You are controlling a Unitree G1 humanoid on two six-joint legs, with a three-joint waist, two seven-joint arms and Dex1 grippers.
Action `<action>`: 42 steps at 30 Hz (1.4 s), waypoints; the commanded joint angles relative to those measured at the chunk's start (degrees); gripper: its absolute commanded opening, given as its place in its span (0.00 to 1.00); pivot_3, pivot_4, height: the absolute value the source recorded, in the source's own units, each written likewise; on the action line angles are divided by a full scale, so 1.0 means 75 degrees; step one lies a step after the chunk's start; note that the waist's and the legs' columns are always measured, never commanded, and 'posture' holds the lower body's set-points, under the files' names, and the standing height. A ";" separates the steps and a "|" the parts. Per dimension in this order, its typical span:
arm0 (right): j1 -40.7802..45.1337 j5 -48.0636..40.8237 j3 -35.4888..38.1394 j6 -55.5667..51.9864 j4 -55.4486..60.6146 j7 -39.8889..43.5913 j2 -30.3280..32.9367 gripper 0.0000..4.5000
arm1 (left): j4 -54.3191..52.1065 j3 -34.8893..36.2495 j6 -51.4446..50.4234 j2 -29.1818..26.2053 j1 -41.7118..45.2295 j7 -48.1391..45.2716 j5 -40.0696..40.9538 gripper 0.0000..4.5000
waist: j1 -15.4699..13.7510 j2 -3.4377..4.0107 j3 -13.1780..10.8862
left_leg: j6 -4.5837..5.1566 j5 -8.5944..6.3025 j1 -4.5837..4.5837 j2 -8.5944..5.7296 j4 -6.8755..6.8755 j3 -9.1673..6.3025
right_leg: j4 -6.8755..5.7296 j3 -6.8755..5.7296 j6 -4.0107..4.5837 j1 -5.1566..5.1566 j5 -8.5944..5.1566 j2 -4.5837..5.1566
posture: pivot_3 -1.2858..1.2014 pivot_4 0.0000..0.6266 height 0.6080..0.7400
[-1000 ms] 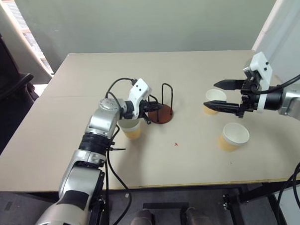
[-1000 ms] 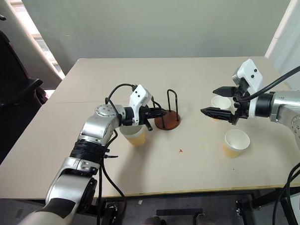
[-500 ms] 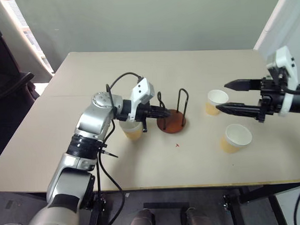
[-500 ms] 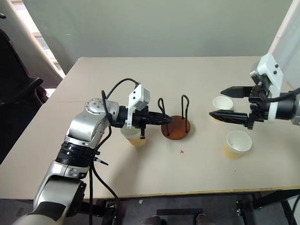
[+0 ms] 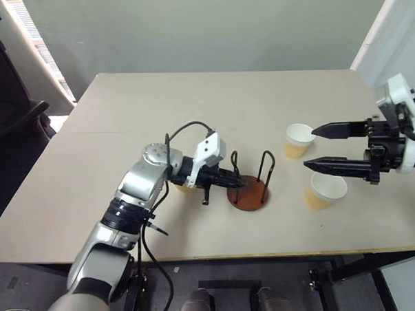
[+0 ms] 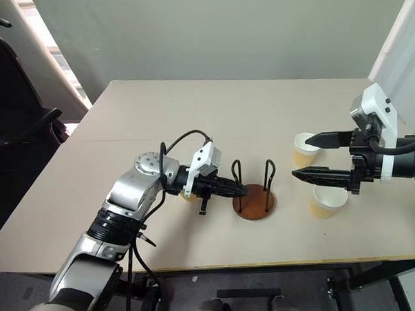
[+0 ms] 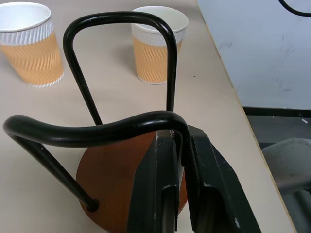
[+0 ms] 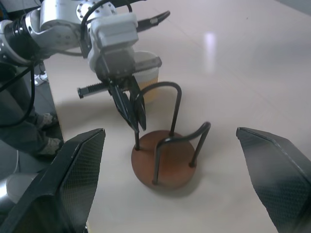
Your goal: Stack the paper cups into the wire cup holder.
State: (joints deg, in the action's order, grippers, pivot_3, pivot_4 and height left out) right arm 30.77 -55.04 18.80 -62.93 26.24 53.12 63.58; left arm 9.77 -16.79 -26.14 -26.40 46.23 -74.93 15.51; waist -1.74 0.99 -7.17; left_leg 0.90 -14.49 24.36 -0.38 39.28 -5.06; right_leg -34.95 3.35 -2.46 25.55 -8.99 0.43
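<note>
Left tool (image 5: 238, 184) clenched on wire cup holder (image 5: 252, 189) loop, mid-surface; right tool (image 5: 316, 148) released, w/ two paper cups (image 5: 298, 139) beside it: light, crushable, so grip sidewall gently.

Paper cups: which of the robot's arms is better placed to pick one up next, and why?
Probably the right. Its tool is open beside two paper cups, while the left tool is shut on the cup holder.

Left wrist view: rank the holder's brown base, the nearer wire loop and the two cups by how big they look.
1. Nearer wire loop, inflated by closeness.
2. Brown base, partly hidden.
3. The two cups look alike; not ranked.
</note>
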 commanded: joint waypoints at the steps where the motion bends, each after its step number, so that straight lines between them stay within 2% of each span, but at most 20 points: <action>1: 0.0273 0.0019 -0.0202 0.0290 0.0056 -0.0123 -0.0128 1.00 | 0.0192 -0.0086 0.0502 0.0054 -0.0105 0.0049 -0.0231 0.01 | 0.0005 0.0000 0.0000 | 0.0000 0.0000 -0.0002 0.0000 0.0001 0.0001 | -0.0001 0.0001 0.0000 -0.0001 0.0000 0.0000 | 0.52 0.24 1.00; 5: 0.0578 0.0370 -0.0792 0.0621 -0.0095 -0.0159 -0.0396 1.00 | 0.0218 -0.0257 0.0774 -0.0083 -0.0258 -0.0093 -0.0463 0.01 | 0.0020 0.0003 0.0002 | 0.0002 0.0001 -0.0018 0.0000 0.0003 0.0002 | -0.0002 0.0002 -0.0001 -0.0012 0.0006 -0.0001 | 0.52 0.24 1.00; 8: 0.0759 0.0716 -0.1154 0.0904 -0.0377 -0.0025 -0.0436 1.00 | 0.0015 -0.0216 0.0591 -0.0169 -0.0287 -0.0145 -0.0364 0.18 | 0.0017 0.0003 0.0002 | 0.0006 0.0001 -0.0027 0.0000 0.0003 0.0001 | -0.0001 0.0002 -0.0002 -0.0025 0.0007 -0.0001 | 0.52 0.24 1.00; 12: 0.1034 0.1049 -0.1493 0.1188 -0.0700 0.0207 -0.0455 1.00 | -0.0428 -0.0141 0.0302 -0.0307 -0.0399 -0.0260 -0.0186 0.49 | 0.0011 0.0003 0.0002 | 0.0007 0.0001 -0.0025 0.0000 0.0003 0.0002 | 0.0002 0.0002 -0.0001 -0.0024 0.0010 0.0001 | 0.52 0.24 1.00; 18: 0.1674 0.1751 -0.2103 0.1752 -0.1339 0.0613 -0.0539 1.00 | -0.1038 -0.0010 0.0367 -0.0897 -0.0500 -0.0403 -0.0217 0.96 | 0.0026 0.0003 0.0002 | 0.0007 0.0001 -0.0025 0.0000 -0.0001 0.0002 | 0.0001 0.0001 0.0003 -0.0018 0.0008 0.0000 | 0.52 0.24 1.00; 19: 0.1796 0.1886 -0.2206 0.1844 -0.1483 0.0666 -0.0569 1.00 | -0.1088 0.0051 0.0367 -0.0981 -0.0471 -0.0404 -0.0190 1.00 | 0.0030 0.0003 0.0002 | 0.0007 0.0000 -0.0025 0.0000 -0.0002 0.0001 | 0.0001 0.0001 0.0005 -0.0016 0.0007 -0.0001 | 0.52 0.24 1.00; 26: 0.2837 0.3453 -0.3494 0.2623 -0.2943 0.1075 -0.0992 1.00 | -0.1336 0.0660 0.0187 -0.1590 -0.0327 -0.0535 0.0218 1.00 | 0.0040 0.0003 0.0002 | 0.0010 -0.0001 -0.0025 0.0002 -0.0011 -0.0002 | -0.0001 -0.0001 0.0018 -0.0009 0.0015 0.0001 | 0.52 0.24 1.00; 31: 0.3270 0.5125 -0.4623 0.3742 -0.4339 0.1431 -0.1245 1.00 | -0.1658 0.1378 -0.1010 -0.2169 -0.0112 -0.0710 0.1168 1.00 | 0.0046 0.0003 0.0002 | 0.0010 -0.0002 -0.0013 0.0003 -0.0017 -0.0007 | -0.0005 -0.0008 0.0029 0.0011 0.0022 0.0003 | 0.52 0.24 1.00; 35: 0.3669 0.6060 -0.5070 0.4399 -0.5510 0.1529 -0.1655 1.00 | -0.1786 0.1916 -0.1584 -0.2460 0.0038 -0.0510 0.1676 1.00 | 0.0066 0.0004 0.0002 | 0.0006 0.0000 -0.0005 0.0004 -0.0022 -0.0006 | -0.0006 -0.0009 0.0036 0.0026 0.0024 0.0004 | 0.52 0.24 1.00; 42: 0.4321 0.7380 -0.5464 0.5484 -0.7494 0.1621 -0.2326 1.00 | -0.1796 0.2119 -0.1739 -0.2766 0.0062 -0.0004 0.1648 1.00 | 0.0082 0.0005 0.0002 | 0.0004 0.0000 -0.0004 0.0007 -0.0034 -0.0009 | -0.0007 -0.0010 0.0045 0.0035 0.0022 0.0003 | 0.52 0.24 1.00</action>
State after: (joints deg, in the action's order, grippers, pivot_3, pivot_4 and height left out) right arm 61.39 -1.67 -22.16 -23.88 -28.71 64.80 46.19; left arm -2.18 -2.89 -38.89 -46.52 45.89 -75.64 27.10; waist -1.13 1.03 -7.16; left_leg 0.93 -14.48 24.33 -0.33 39.03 -5.12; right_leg -35.01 3.27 -2.11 25.82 -8.83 0.45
